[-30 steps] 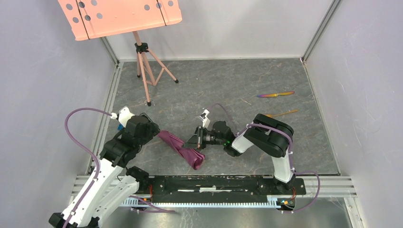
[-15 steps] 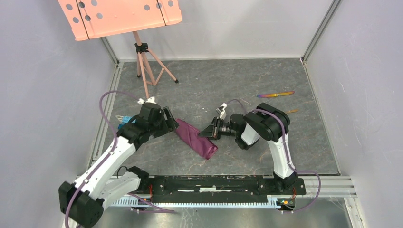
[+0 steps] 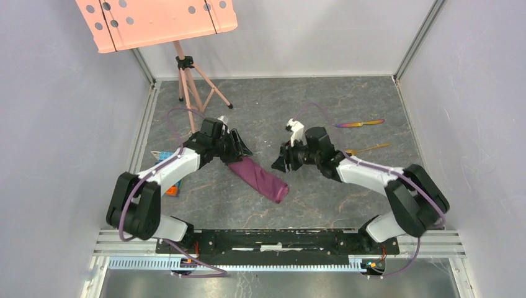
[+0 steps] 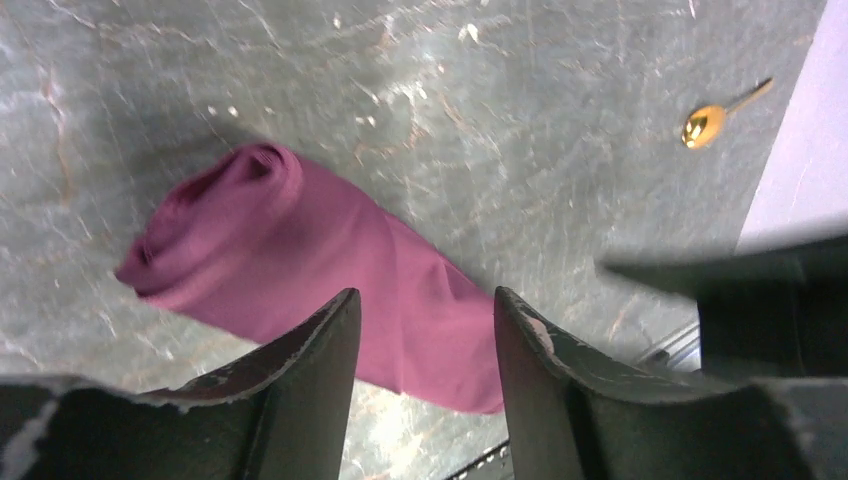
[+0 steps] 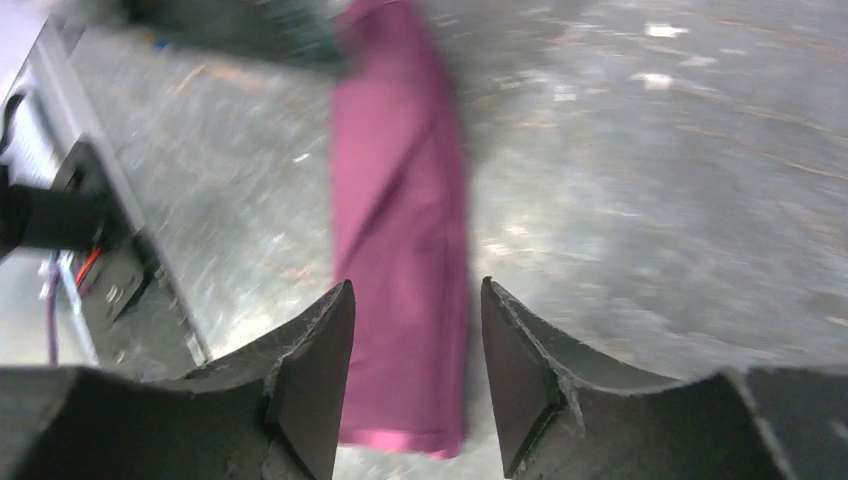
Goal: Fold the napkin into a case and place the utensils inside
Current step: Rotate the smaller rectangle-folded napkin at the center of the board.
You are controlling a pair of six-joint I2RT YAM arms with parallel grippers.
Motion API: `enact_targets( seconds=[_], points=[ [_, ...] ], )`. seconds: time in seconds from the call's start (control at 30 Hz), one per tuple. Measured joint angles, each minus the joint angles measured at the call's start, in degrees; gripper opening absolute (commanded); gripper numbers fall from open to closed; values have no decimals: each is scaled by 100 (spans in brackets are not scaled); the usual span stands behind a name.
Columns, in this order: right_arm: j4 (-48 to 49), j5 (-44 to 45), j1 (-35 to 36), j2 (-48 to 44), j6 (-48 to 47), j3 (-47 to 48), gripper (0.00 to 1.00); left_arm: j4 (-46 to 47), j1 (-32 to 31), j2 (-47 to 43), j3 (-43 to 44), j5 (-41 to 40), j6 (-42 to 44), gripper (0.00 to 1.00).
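A: Just beyond the base rail, mid-table: napkin lies rolled into a narrow case, flat on the table, slanting far-left to near-right

B: grippers?

A: left gripper sits at the roll's far-left end, jaws parted, nothing between them. Its wrist view shows the cloth just past the fingertips; touching or not, can't tell. right gripper is just right of the roll's middle, jaws likewise apart and empty, cloth lying ahead of it

B: how will it handle?

A: my read: thin, limp, slightly shiny, so it's light and slippery. Layers will slide over each other and the roll will slacken if dragged. Left wrist view shows a curled mouth at one end. I'd pinch one lip there and pin the other end down, not grab mid-body

B: utensils?

A: farther out to the right: spoon beyond the right gripper, knife farther back again, both well apart from the case. tripod at far left, out of the way
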Motion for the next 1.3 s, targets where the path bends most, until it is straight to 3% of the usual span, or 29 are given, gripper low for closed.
enact_targets(
  seconds=[0.13, 0.37, 0.7, 0.93, 1.3],
  points=[
    [-223, 11, 857, -688, -260, -201, 32, 455, 267, 605, 0, 144, -15, 55],
    [-44, 85, 1180, -280, -240, -848, 21, 824, 402, 1252, 0, -22, -11, 52],
    [-455, 1272, 1132, 37, -798, -603, 27, 828, 404, 1436, 68, -310, 7, 55],
    [-879, 1178, 1126, -328, -907, -376, 42, 540, 404, 625, 111, -273, 7, 61],
    [-278, 1259, 1062, -109, -632, -817, 42, 1141, 402, 1320, -177, -411, -164, 65]
  ],
)
